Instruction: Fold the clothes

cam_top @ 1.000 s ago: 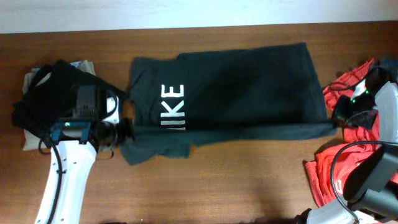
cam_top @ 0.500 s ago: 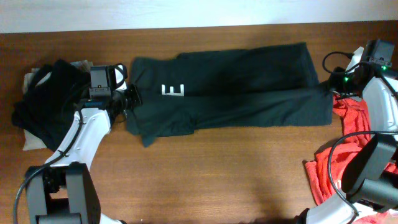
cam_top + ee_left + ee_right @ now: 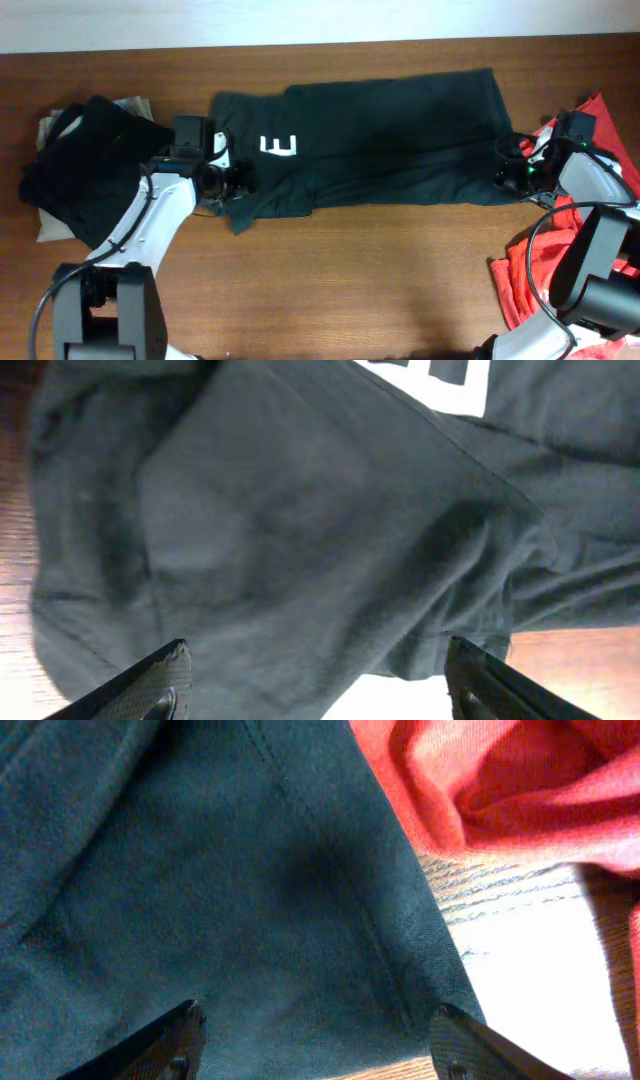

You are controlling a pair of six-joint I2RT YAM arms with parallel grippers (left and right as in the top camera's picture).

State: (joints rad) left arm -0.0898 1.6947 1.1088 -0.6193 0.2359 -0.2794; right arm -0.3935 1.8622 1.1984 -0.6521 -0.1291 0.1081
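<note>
A dark, almost black soft-fabric T-shirt (image 3: 300,540) fills nearly the whole frame, lying in broad, soft wrinkles with a stitched seam running diagonally from the top toward the right. Part of its white block lettering (image 3: 440,375) shows at the top edge, cut off by the frame. Brown wooden surface (image 3: 15,610) shows along the left edge and again at the lower right, with a bright glare patch below the shirt's hem. The left hand (image 3: 320,690) sits over the cloth, its two grey fingertips (image 3: 160,680) spread wide apart in the bottom corners.
</note>
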